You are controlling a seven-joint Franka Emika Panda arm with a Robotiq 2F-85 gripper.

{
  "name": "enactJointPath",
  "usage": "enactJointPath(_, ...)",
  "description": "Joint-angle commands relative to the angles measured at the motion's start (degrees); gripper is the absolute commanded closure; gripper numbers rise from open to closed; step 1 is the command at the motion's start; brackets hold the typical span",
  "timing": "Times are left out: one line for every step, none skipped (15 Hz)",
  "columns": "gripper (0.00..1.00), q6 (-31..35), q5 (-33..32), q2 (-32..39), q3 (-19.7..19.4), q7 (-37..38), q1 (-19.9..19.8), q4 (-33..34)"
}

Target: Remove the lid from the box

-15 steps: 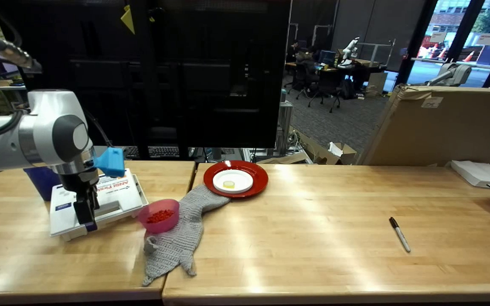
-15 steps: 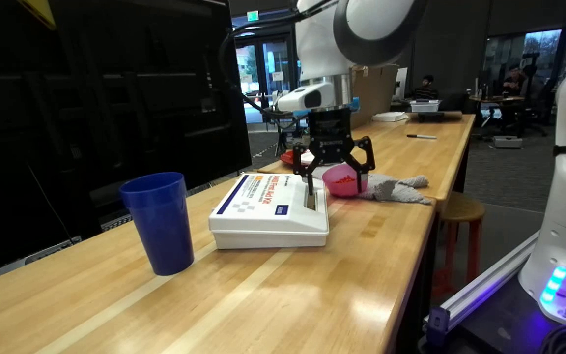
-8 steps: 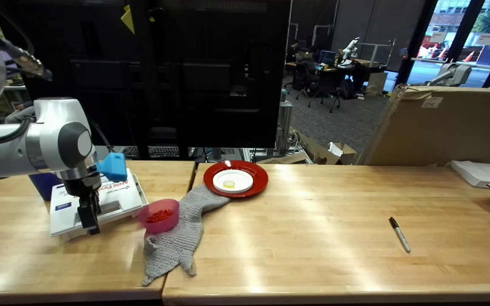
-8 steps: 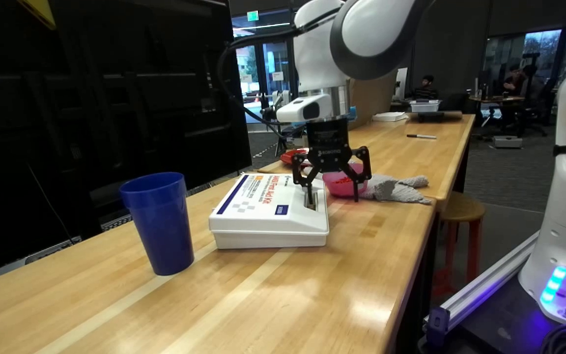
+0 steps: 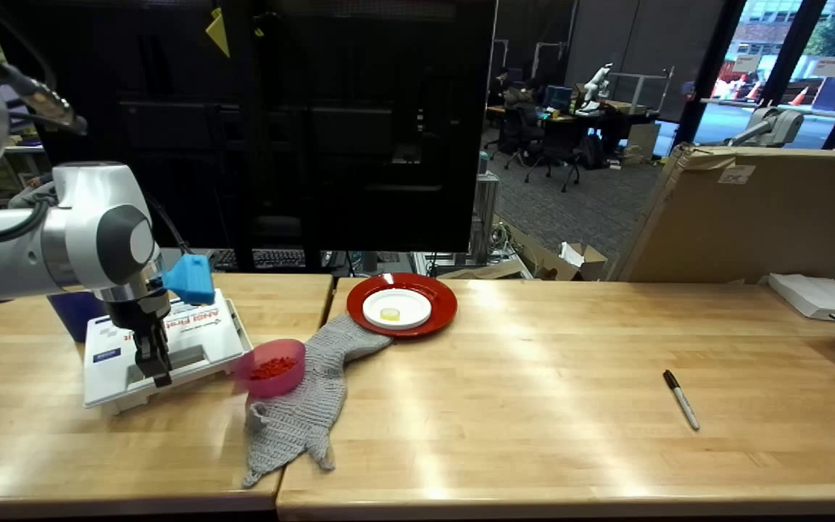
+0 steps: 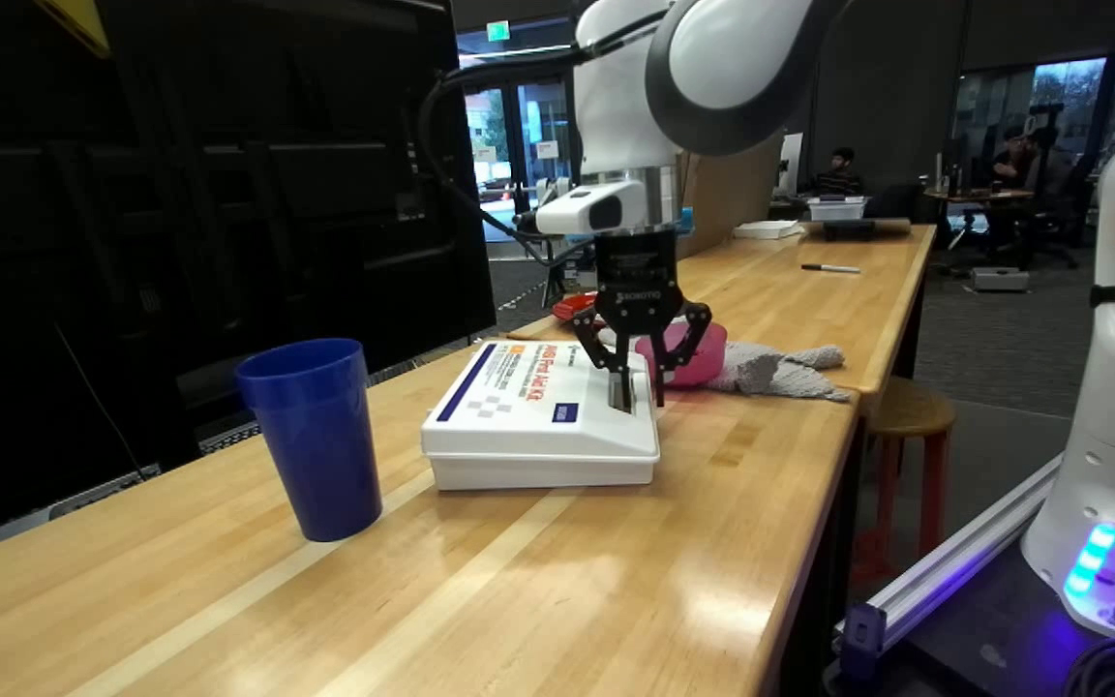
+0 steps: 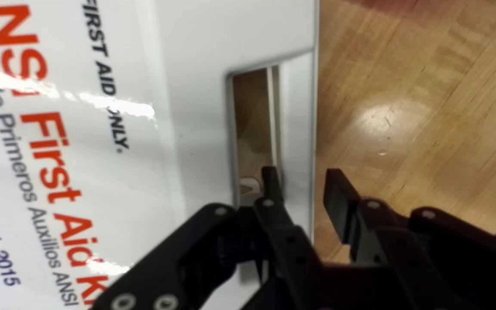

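A white first-aid case lies flat on the table: its upper half, the lid (image 6: 509, 387), with red and dark print, sits on the lower half, the box (image 6: 548, 473). Straddling the outer bar of the handle slot is my gripper (image 7: 301, 172), also visible in both exterior views. One finger (image 7: 271, 185) reaches down into the slot, against or very close to its outer wall. Beyond the front edge stands the opposite finger (image 7: 338, 200), with a narrow strip of table showing between it and the lid's rim. The jaws are partly closed. Finger depth below the rim is hard to judge.
A blue cup (image 6: 311, 436) stands near the case's back side. A pink bowl (image 5: 276, 370) of red bits rests on a grey cloth (image 5: 316, 413) close to the case. Farther along are a red plate (image 5: 443, 308) and a marker (image 5: 680, 400).
My gripper has come down at the handle, risen very slightly, and its fingers have moved much closer together. The case has shifted a little toward the outer finger.
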Motion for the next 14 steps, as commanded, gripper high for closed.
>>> enactJointPath(0.99, 0.8, -0.06, 0.35, 0.58, -0.91, -0.81, -0.15)
enactJointPath(0.97, 0.86, 0.17, 0.32, 0.51, -1.11, -0.78, -0.21)
enactJointPath(0.95, 0.73, 0.22, 0.27, 0.5, -1.04, -0.79, -0.19)
enactJointPath(0.95, 0.67, 0.39, 0.21, 0.48, -1.12, -0.74, -0.23)
enactJointPath(0.95, 0.66, 0.25, 0.17, 0.57, -0.96, -0.74, -0.24)
enactJointPath(0.95, 0.49, 0.33, 0.08, 0.65, -0.87, -0.65, -0.12)
enactJointPath(0.95, 0.26, 0.4, -0.1, 0.74, -0.77, -0.54, 0.02)
enactJointPath(0.95, -0.33, 0.11, -0.38, 0.97, -0.36, -0.48, 0.33)
enactJointPath(0.95, -0.77, 0.14, -0.67, 1.12, -0.36, -0.32, 0.56)
enactJointPath(0.95, -1.18, -0.1, -1.12, 1.41, -0.17, -0.17, 0.77)
enactJointPath(0.95, -1.25, -0.13, -1.36, 1.67, -0.17, 0.0, 0.89)
enactJointPath(0.95, -1.37, 0.26, -1.69, 1.96, -0.38, 0.35, 1.03)
enactJointPath(0.95, -1.48, 0.06, -1.85, 2.38, -0.31, 0.52, 1.17)
enactJointPath(0.95, -1.5, 0.12, -1.98, 2.74, -0.35, 0.78, 1.35)
